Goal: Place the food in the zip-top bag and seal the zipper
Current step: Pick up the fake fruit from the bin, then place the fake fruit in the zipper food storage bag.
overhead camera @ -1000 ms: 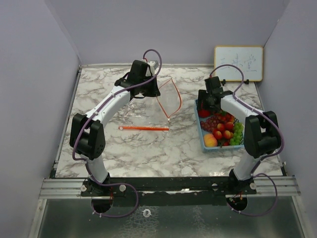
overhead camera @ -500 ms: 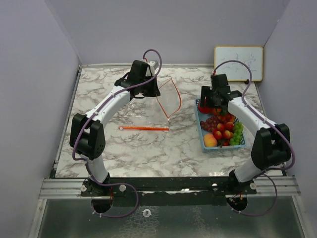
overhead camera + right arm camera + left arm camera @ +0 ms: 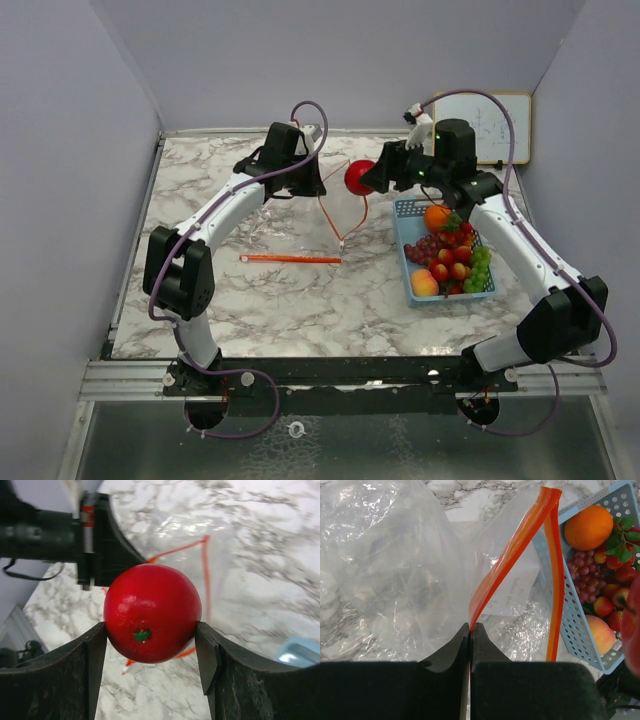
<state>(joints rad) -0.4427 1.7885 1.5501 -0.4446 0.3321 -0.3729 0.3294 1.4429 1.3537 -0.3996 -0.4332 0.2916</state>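
My right gripper (image 3: 368,178) is shut on a round red tomato (image 3: 152,613) and holds it in the air above the open mouth of the clear zip-top bag (image 3: 338,200); the tomato also shows in the top view (image 3: 359,177). My left gripper (image 3: 470,626) is shut on the bag's orange zipper strip (image 3: 512,547) and holds that edge up, so the mouth gapes. The bag's clear body (image 3: 395,570) lies crumpled on the marble. The remaining food, an orange (image 3: 436,217), a peach (image 3: 424,283), purple grapes, green grapes and small red fruits, lies in the light-blue basket (image 3: 404,210).
The basket stands at the right of the marble table, close beside the bag's mouth. A small whiteboard (image 3: 497,125) leans on the back wall at the right. A separate orange stick lies flat near the table's middle.
My right gripper has lifted the red tomato out of the basket and carried it up and left to above the bag's mouth. The left arm has held still.
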